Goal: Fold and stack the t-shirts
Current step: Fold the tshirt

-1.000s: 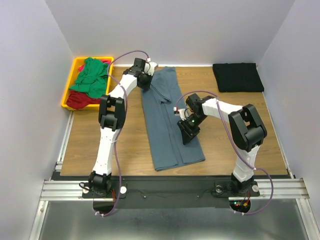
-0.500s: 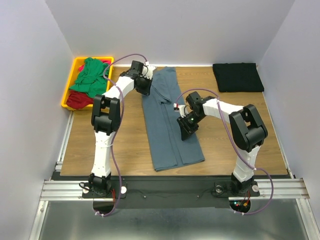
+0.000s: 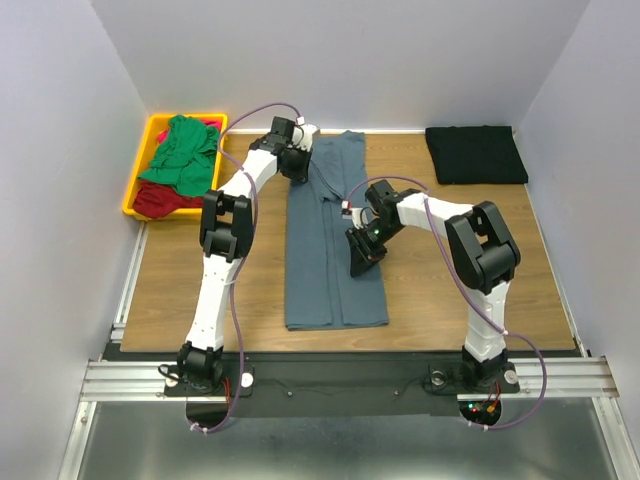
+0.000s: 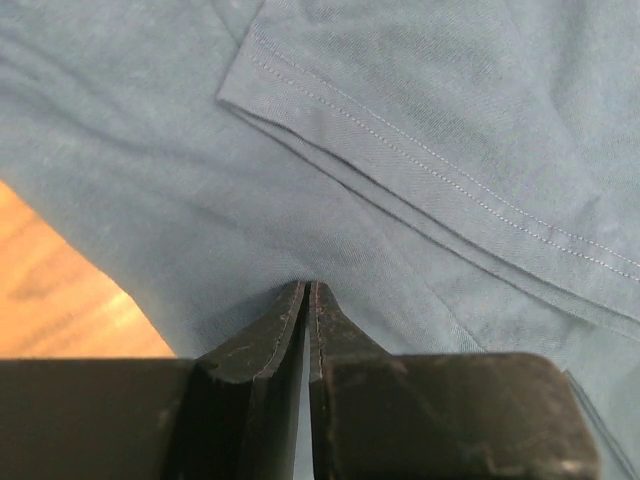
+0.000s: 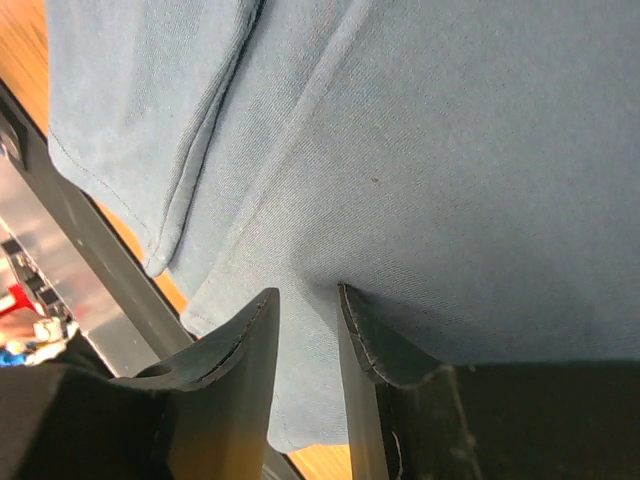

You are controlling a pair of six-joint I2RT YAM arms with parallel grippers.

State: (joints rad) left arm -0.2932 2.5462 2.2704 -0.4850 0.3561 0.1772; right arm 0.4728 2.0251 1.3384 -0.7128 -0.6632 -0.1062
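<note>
Your left tool (image 4: 307, 292) is pressed together, pinching the blue-grey t-shirt (image 3: 320, 272) at its far end. Your right tool (image 5: 305, 300) nips its right side (narrow gap, cloth between). The shirt lies lengthwise mid-counter (image 3: 165, 280).

A wooden table (image 3: 450, 290) stands enclosed by plain pale walls (image 3: 60, 150), with metal rails (image 3: 130, 378) along its near edge.

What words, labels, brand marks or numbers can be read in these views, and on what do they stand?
None can be read in any view.
The blue-grey t-shirt shows only plain cloth and stitching in both wrist views.
The black t-shirt and the yellow tray carry no visible print or label.
</note>
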